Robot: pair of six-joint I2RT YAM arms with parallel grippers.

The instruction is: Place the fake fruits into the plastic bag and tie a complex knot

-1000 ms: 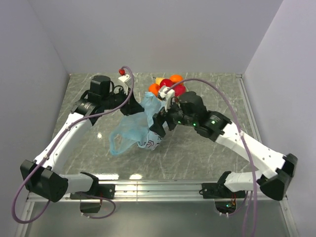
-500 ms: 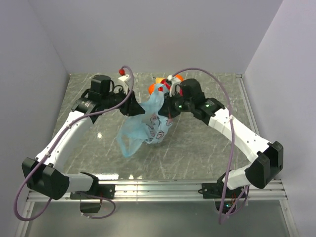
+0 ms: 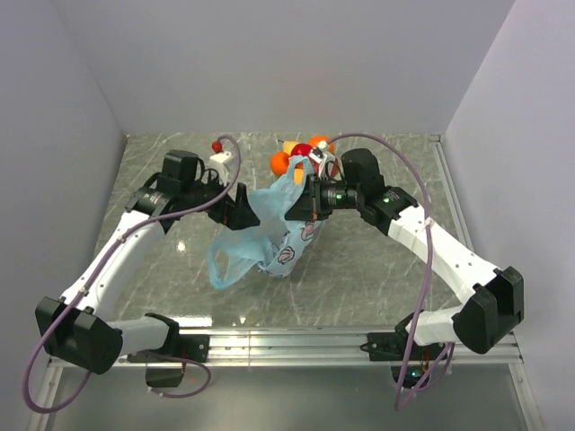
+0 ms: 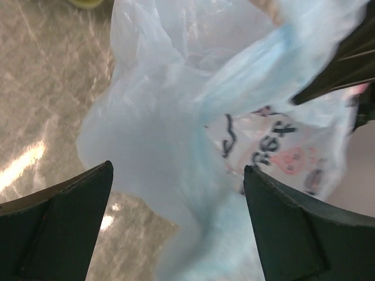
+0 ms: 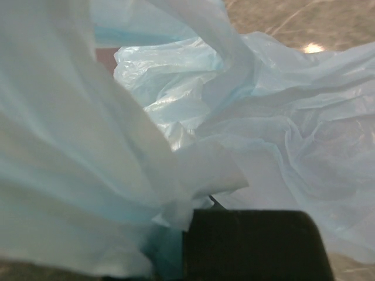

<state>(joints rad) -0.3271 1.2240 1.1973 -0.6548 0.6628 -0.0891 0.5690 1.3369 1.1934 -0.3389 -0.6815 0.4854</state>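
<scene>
The light-blue plastic bag with its cartoon print lies crumpled mid-table. My right gripper is shut on the bag's raised upper edge and holds it up. In the right wrist view, bunched blue film fills the frame above one dark finger. My left gripper stands open just left of the bag. Its two dark fingers are spread wide, with the bag below them, not pinched. The fake fruits, orange, red and yellow, sit behind the bag at the back. The knot is out of view.
Grey marbled tabletop with white walls on three sides. A metal rail runs along the near edge by the arm bases. Purple cables loop over both arms.
My left gripper has opened and let go of the bag. My right gripper has shut on the bag's upper edge.
</scene>
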